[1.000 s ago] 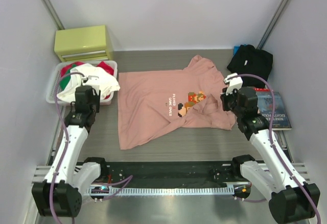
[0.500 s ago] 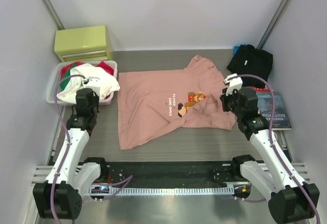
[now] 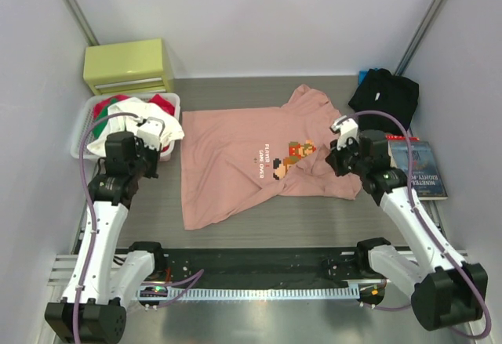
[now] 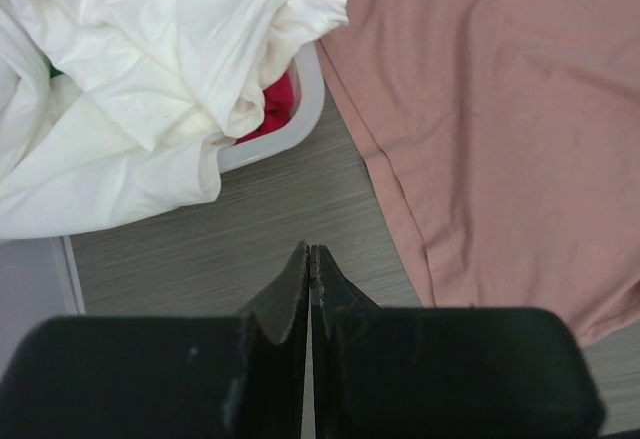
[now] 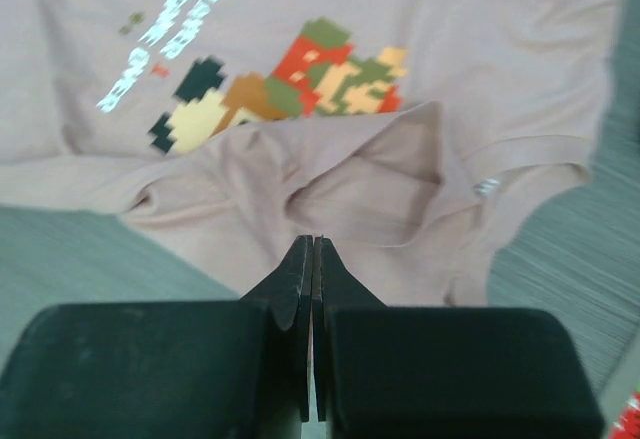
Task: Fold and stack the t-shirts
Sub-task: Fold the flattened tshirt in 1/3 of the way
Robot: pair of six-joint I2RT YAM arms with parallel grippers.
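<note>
While clenched empty, left end effector (image 4: 309, 252) and right end effector (image 5: 313, 245) hover near the pink t-shirt (image 3: 231, 156).

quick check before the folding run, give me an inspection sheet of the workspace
surface: grey wood-grain table, bare around the shirt
job's things: pink t-shirt spread print up, its right side rumpled; black t-shirt crumpled in the far right corner
clutter: white bin heaped with white and red cloth; yellow box behind it; magazine at the right edge
grippers: left claw shut over bare table between the bin and the pink t-shirt, holding nothing; right claw shut above the rumpled part, holding nothing
cables: purple cables loop along both arms, off the shirts
surroundings: plain white walls
</note>
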